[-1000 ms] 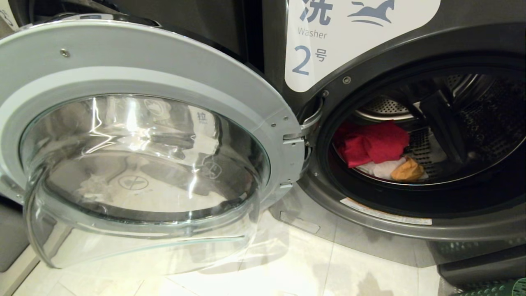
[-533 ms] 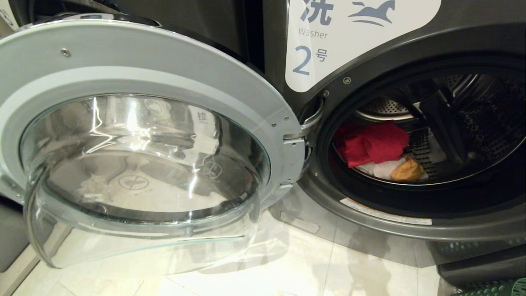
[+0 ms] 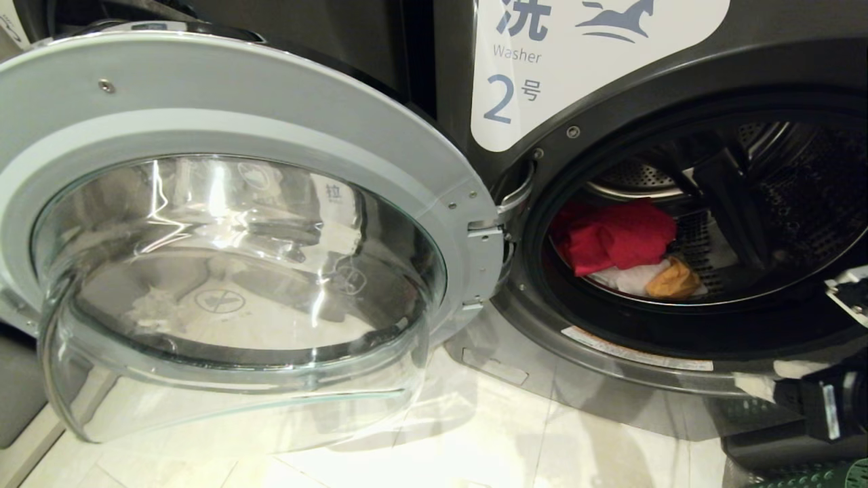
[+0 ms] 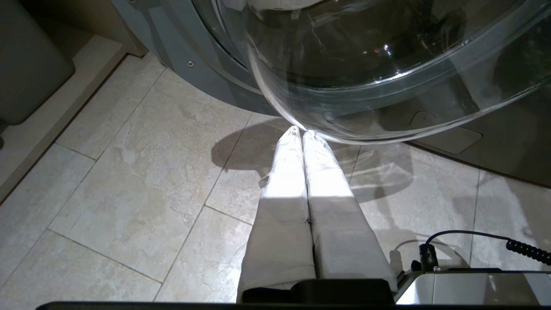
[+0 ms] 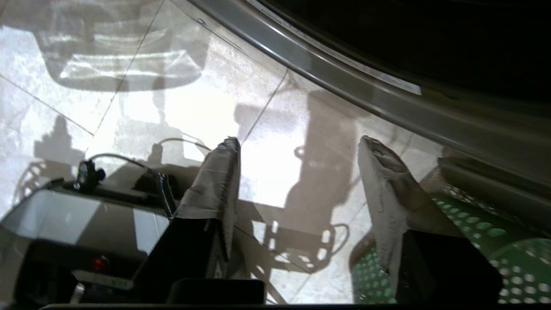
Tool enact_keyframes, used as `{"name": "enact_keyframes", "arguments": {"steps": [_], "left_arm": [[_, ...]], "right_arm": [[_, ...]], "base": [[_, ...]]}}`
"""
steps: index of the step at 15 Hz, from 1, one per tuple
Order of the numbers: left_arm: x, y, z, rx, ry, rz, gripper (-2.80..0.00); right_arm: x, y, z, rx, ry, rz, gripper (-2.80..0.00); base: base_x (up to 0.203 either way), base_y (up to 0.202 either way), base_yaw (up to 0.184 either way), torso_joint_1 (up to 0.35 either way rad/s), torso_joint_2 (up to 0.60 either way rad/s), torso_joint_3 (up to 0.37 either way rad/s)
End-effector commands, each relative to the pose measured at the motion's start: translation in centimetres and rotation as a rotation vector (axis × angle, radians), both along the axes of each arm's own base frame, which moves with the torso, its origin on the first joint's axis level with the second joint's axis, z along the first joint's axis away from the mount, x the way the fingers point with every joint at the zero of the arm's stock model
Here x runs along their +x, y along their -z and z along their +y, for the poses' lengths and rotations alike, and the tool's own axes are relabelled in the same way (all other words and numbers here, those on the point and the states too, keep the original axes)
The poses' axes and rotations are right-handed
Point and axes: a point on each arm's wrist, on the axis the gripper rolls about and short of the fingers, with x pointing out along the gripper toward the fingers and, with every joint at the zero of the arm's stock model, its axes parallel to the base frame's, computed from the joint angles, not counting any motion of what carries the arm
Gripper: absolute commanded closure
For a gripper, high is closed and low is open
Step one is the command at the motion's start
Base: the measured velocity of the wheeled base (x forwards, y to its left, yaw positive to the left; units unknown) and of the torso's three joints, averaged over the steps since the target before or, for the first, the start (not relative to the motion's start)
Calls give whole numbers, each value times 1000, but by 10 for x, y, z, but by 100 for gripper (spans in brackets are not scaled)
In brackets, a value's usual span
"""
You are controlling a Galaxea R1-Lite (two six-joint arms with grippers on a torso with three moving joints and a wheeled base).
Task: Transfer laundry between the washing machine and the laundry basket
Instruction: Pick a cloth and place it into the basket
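Floor [image 4: 129,181]: We are looking at pale stone tiles in the nearest ground, running under the open door and up to the machine's base.
Left gripper [image 4: 300,134]: We are finding it low over the tiles, just beneath the glass bowl of the door, its fingers pressed together on nothing. We are judging it parked.
Right gripper [image 5: 299,148]: We are seeing its fingers spread apart and empty, pointing over the tiles beside the lower rim of the machine's opening. In the head view only part of this arm is showing, at the near right edge.
Laundry basket [image 5: 482,234]: We are placing the green perforated basket on the floor at the near right, directly under the right gripper and close against the machine's front.
Door [image 3: 237,271]: We are noting it swung fully open to the left, clear of the drum mouth.
Washing machine [image 3: 678,366]: We are reading the number 2 on its white label; its opening is standing unobstructed on the right.
Laundry [image 3: 614,234]: We are seeing red, white and orange pieces lying together at the far left of the drum floor.
Step in hand: We are judging this the approach, with nothing yet taken.
Next move: We are judging that the right gripper needs to rise over the rim, reach deep and leftward, and close on the uppermost red cloth.
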Motion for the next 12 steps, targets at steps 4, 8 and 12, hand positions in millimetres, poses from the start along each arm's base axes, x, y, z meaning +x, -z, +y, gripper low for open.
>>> {"name": "enact_keyframes", "arguments": {"steps": [4, 8, 12], "left_arm": [[0, 0, 0, 0, 0, 1, 0], [0, 0, 0, 0, 0, 1, 0], [0, 0, 0, 0, 0, 1, 0]], "right_arm": [[72, 34, 24, 162, 37, 71, -280], [110, 51, 38, 265, 216, -35, -280], [143, 59, 43, 340, 357, -151, -280]], "base": [[0, 0, 0, 0, 0, 0], [0, 0, 0, 0, 0, 0], [0, 0, 0, 0, 0, 0]]}}
